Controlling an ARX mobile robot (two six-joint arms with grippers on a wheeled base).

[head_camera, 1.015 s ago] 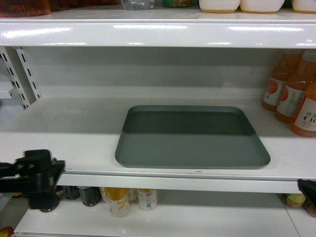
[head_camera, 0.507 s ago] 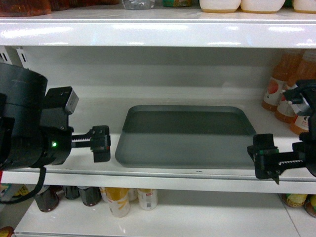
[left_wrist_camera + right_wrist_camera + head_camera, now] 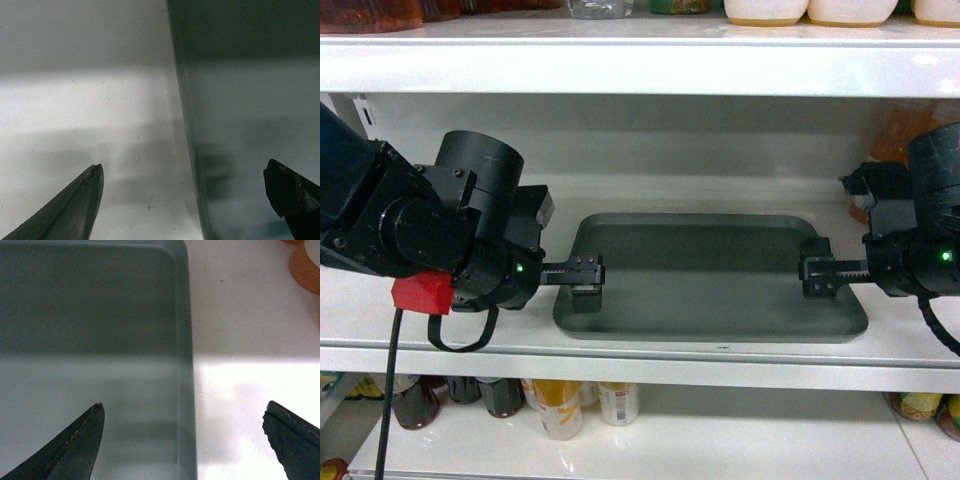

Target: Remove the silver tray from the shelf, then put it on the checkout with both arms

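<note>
1. the silver tray (image 3: 710, 280) lies flat on the shelf (image 3: 470, 300), near its front edge, with orange bottles (image 3: 305, 265) standing on the same board off its right side.
2. the left gripper (image 3: 586, 273) sits at the tray's left rim, released; in the left wrist view its 2 fingers (image 3: 75, 210) straddle that rim, 1 over the shelf and 1 over the tray floor.
3. the right gripper (image 3: 817, 273) sits at the right rim, also released, straddling it the same way in the right wrist view.
4. risk, as i judge it: the rim is low and thin, so a shallow bite could slip once the tray lifts.
5. if 1 side clamps or rises ahead of the other, the tray could tilt and drag on the shelf.
6. a sideways swing on the right could knock the bottles.
</note>
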